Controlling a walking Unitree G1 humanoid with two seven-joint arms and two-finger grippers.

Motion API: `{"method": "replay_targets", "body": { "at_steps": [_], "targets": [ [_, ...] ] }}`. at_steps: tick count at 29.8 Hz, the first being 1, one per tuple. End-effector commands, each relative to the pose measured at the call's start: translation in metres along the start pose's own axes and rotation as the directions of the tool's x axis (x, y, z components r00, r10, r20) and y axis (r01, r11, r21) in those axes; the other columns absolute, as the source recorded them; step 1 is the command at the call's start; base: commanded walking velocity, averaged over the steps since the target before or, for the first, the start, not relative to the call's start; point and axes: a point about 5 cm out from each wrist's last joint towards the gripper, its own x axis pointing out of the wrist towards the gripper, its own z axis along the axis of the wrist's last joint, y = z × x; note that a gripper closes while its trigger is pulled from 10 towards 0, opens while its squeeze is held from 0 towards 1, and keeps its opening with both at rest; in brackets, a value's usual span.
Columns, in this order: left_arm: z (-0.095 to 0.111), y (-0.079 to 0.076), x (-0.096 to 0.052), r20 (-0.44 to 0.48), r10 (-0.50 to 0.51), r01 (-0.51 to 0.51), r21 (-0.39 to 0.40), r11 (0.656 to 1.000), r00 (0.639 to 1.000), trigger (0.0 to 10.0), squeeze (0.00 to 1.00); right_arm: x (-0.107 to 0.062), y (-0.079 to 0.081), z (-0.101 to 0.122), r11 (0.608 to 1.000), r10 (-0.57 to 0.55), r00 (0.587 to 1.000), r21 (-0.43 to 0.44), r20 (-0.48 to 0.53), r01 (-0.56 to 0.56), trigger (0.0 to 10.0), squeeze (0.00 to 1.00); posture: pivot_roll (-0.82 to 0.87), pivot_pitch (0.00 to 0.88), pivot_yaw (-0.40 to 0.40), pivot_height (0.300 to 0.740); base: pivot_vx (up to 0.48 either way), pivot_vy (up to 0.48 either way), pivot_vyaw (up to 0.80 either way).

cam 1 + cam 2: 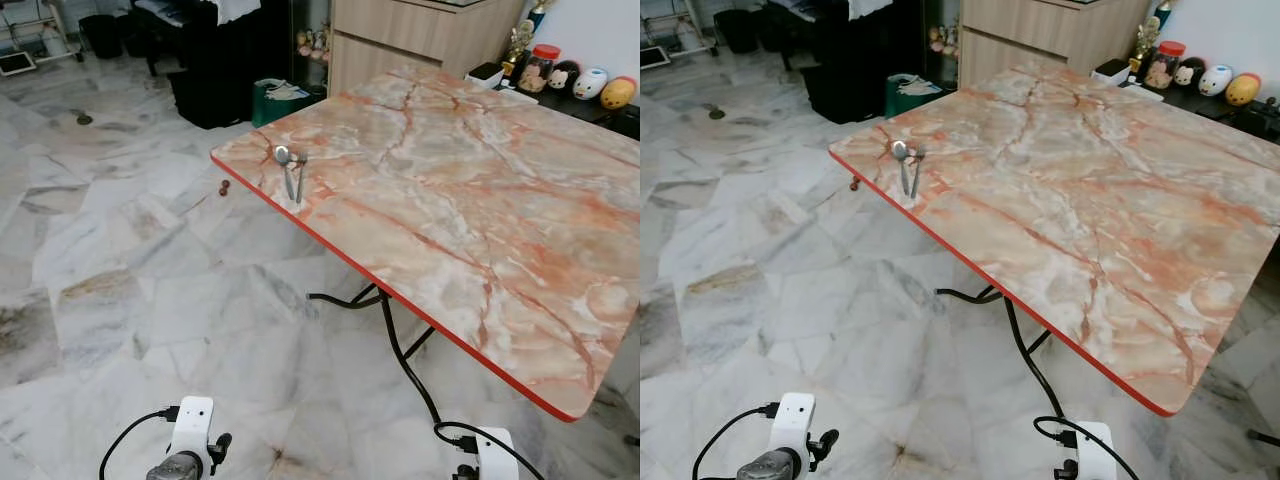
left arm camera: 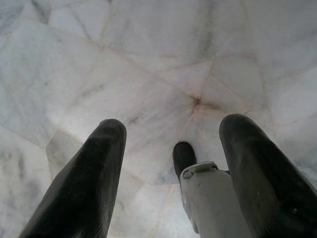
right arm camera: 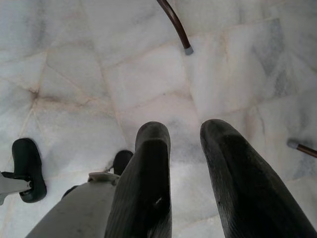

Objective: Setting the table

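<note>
I see a spoon [image 1: 283,157] and, probably, a fork [image 1: 298,178] lying together near the table [image 1: 470,200] corner. Left claw [image 2: 171,144] released, right claw [image 3: 184,144] slightly parted; both empty above the floor [image 1: 130,290].

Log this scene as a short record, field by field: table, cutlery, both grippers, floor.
table: marble-look top with red edge, ahead and to the right
cutlery: spoon and fork side by side near the table's far left corner
left gripper: hangs low over the floor, fingers apart, holding nothing
right gripper: hangs low over the floor, small gap between fingers, holding nothing
floor: white marble tiles
shelf beyond table: jars and figurines
</note>
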Motion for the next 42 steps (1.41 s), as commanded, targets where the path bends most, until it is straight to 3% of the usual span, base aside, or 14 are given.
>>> {"method": "replay_targets", "body": {
  "at_steps": [1, 14, 21, 42],
  "targets": [
    [-0.007, 0.001, -0.001, -0.027, 0.005, -0.004, 0.027, 1.0, 1.0, 10.0, 0.0, 0.0, 0.0, 0.0, 1.0, -0.001, 1.0, 0.009, 0.006, 0.001, 10.0, 0.0, 0.08, 0.0, -0.026, 0.74, 0.0, 0.0, 0.0],
    [-0.008, 0.0, -0.001, -0.031, 0.01, -0.01, 0.019, 1.0, 0.999, 10.0, 0.0, 0.0, 0.0, 0.001, 1.0, -0.004, 1.0, 0.011, 0.003, 0.004, 10.0, 0.0, 0.08, 0.0, -0.031, 0.74, 0.0, 0.0, 0.0],
    [-0.011, 0.001, -0.002, -0.046, 0.013, -0.013, 0.01, 1.0, 0.999, 10.0, 0.0, 0.0, -0.001, 0.001, 1.0, -0.003, 1.0, 0.021, 0.008, 0.003, 10.0, 0.0, 0.08, 0.0, -0.033, 0.74, 0.0, 0.0, -0.76],
    [-0.024, 0.006, -0.005, -0.092, 0.026, -0.025, 0.005, 1.0, 0.995, 10.0, 0.0, 0.0, 0.0, 0.003, 1.0, 0.0, 1.0, 0.016, 0.013, 0.0, 10.0, 0.0, 0.08, 0.0, -0.033, 0.74, 0.0, 0.0, 0.0]
  ]
}}
